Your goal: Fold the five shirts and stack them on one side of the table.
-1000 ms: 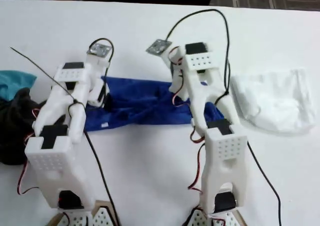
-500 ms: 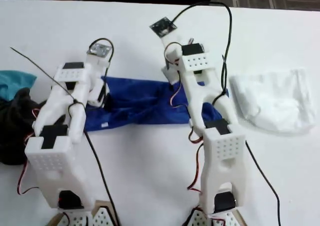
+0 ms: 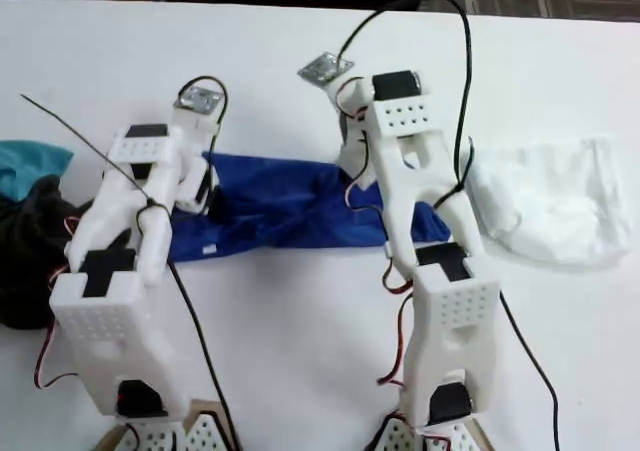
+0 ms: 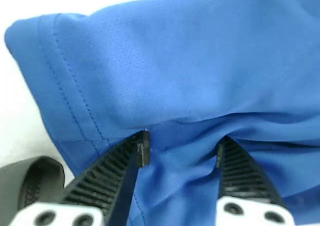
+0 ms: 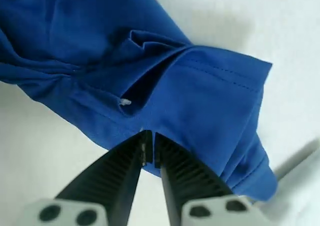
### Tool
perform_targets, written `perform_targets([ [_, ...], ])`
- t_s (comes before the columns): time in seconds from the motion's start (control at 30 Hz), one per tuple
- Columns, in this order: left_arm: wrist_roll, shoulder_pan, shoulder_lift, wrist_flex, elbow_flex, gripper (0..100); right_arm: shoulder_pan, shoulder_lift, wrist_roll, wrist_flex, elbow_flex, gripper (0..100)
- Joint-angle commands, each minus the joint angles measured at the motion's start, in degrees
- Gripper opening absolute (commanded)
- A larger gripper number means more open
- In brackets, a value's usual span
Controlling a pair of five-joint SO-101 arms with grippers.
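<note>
- Your right arm (image 3: 455,301) is swinging back: half a second ago its wrist was lifted farther toward the far edge of the table (image 3: 300,351), and it is now sitting lower again, over the right end of the blue shirt (image 3: 280,206), close to where it was a second ago.
- The arm's lower section is also standing slightly more to the right than before.
- Your right gripper (image 5: 149,148) is pinching down to a thin slit, its tips hovering over the blue shirt with no cloth between them.
- Your left arm (image 3: 110,291) is keeping the same pose through all three moments.
- Your left gripper (image 4: 180,153) is standing spread wide, both fingertips pressing into the cloth at the shirt's left end, with nothing clamped between them.
- The blue shirt is lying as a crumpled band across the middle of the table between the two arms, its outline barely changing.
- The white shirt (image 3: 545,206) is staying bunched at the right side, just beside the blue one's right end.
- The black shirt (image 3: 30,251) and teal shirt (image 3: 30,161) are staying heaped at the left edge.
</note>
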Motion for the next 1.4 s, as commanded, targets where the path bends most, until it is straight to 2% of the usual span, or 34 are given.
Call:
perform_targets([
  [0.0, -0.53, 0.26, -0.44, -2.73, -0.04, 23, -0.66, -0.31, 1.05, 0.13, 0.35, 2.1],
  [0.37, -0.53, 0.26, -0.44, -2.73, -0.04, 23, -8.48, 9.01, 0.79, -9.63, -1.67, 2.1],
  [0.63, -0.53, 0.26, -0.44, -2.73, -0.04, 23, -8.04, 9.01, 0.79, -9.89, -13.36, 2.1],
  [0.87, -0.53, 0.26, -0.44, -2.81, -0.04, 23, -8.31, 11.03, 0.79, -10.33, -11.52, 2.1],
  [1.03, -0.53, 0.26, -0.44, -2.81, -0.04, 23, -5.93, 12.97, 0.79, -9.01, -12.04, 2.1],
  [1.23, -0.53, 0.26, -0.44, -2.81, -0.04, 23, -2.95, 3.38, 0.79, 0.31, -17.93, 2.1],
  [1.37, -0.44, 0.26, -0.44, -2.81, -0.04, 23, 1.89, -1.45, 0.79, 2.68, -14.51, 2.1],
])
